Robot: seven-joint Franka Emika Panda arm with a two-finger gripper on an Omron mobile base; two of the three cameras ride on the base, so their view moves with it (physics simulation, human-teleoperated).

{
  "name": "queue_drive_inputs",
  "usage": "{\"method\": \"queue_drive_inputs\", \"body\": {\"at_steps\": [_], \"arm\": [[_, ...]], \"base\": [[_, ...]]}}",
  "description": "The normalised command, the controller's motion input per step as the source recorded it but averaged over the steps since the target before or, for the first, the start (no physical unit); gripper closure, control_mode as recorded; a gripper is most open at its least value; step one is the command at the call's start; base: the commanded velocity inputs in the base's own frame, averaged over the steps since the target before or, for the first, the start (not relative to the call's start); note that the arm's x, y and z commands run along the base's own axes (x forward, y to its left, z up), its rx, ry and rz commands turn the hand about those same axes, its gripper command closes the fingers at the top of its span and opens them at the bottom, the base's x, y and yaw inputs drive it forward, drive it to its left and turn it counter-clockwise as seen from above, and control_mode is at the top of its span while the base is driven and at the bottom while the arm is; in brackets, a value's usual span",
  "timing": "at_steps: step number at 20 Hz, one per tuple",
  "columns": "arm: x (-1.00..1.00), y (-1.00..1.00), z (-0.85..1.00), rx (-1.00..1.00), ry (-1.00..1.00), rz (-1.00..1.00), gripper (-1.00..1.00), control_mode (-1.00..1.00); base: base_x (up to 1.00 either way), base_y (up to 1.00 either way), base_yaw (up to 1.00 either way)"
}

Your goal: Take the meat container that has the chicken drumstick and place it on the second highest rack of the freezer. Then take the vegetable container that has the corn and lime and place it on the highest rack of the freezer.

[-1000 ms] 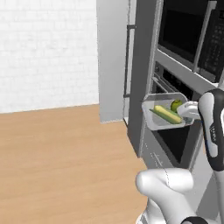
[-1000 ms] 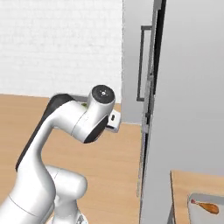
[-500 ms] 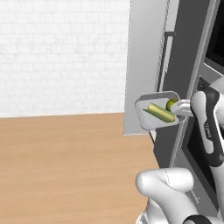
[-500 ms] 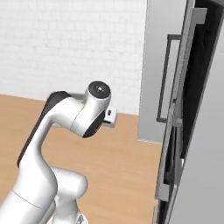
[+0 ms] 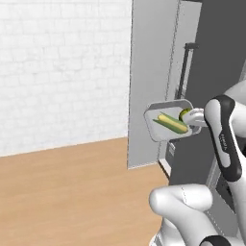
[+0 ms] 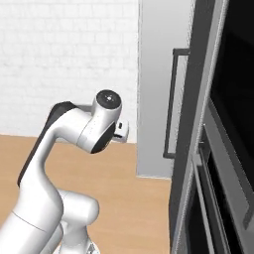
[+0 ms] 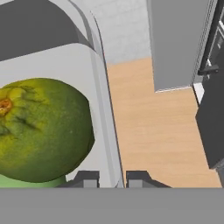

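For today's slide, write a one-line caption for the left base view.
Robot gripper holds a grey tray of corn and lime by its rim, in front of the tall grey freezer.

A home kitchen, rendered rather than real. A tall grey freezer [image 5: 153, 81] stands at about one o'clock in the left base view, its long dark bar handle [image 6: 171, 104] clear at two o'clock in the right base view. Beside it — at three o'clock — a black-windowed oven [image 6: 233, 99] sits built into a dark cabinet column. A whitewashed brick wall [image 5: 62, 67] fills ten o'clock, and pale wood-plank flooring [image 5: 72, 192] spreads from six to eight o'clock.
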Motion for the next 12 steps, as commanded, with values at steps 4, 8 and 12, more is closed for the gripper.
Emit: {"method": "queue_drive_inputs", "body": {"at_steps": [4, 8, 12], "arm": [[0.0, 0.0, 0.0, 0.0, 0.0, 0.0, 1.0, 1.0], [0.0, 0.0, 0.0, 0.0, 0.0, 0.0, 1.0, 1.0], [0.0, 0.0, 0.0, 0.0, 0.0, 0.0, 1.0, 1.0]], "base": [[1.0, 0.5, -0.45], [1.0, 0.68, -0.43], [0.94, 0.78, -0.37]]}}
